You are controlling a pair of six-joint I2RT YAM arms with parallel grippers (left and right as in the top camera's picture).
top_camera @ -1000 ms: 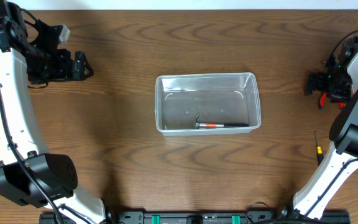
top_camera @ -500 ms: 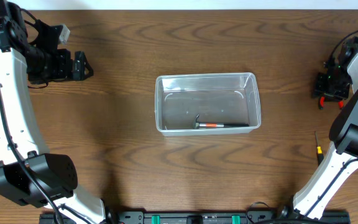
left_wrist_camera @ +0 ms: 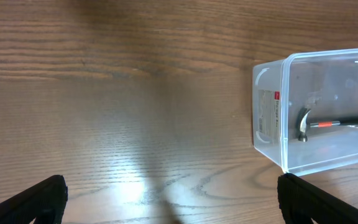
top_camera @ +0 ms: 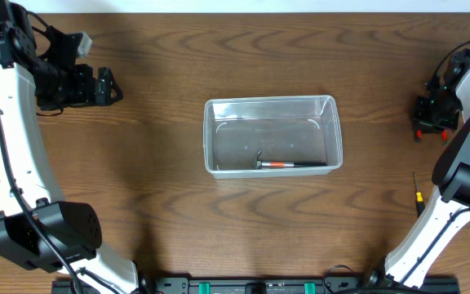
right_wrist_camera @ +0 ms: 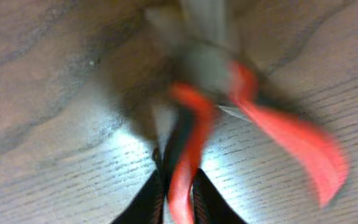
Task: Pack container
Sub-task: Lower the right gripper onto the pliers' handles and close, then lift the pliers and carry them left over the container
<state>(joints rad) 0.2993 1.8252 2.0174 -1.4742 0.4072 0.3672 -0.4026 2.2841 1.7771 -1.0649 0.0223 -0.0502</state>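
Although the right wrist view is blurred, it shows the right gripper [right_wrist_camera: 179, 186] low over the table [top_camera: 153, 204], with its two black fingers [right_wrist_camera: 145, 199] standing close on either side of one red handle. It is nearly closed and seems to pinch that handle of the red-handled tool [right_wrist_camera: 194, 127], which looks like a pair of pliers. The second red handle spreads away toward the lower right of that frame, free of the fingers. In the overhead view this happens at the right edge, in the upper part.

The container [top_camera: 269, 100] sits in the middle of the overhead frame, well apart from both arms. A hammer [top_camera: 288, 164] with an orange band lies inside it, along the lower wall. A small screwdriver [top_camera: 417, 196] lies on the table at the right edge, below the right gripper.

The left gripper [top_camera: 104, 86] hovers at the upper left. Its fingers [left_wrist_camera: 36, 199] are wide apart in the corners of the left wrist view and hold nothing.

I think the danger is in the grip. Only one handle is taken, so on lifting the tool may swing about its joint, hang crooked or slip out. A loose handle sticking sideways could also catch the rim of the container and push the light tub along the table. If the tool is released above the hammer, it may land on it and rest partly over the wall.
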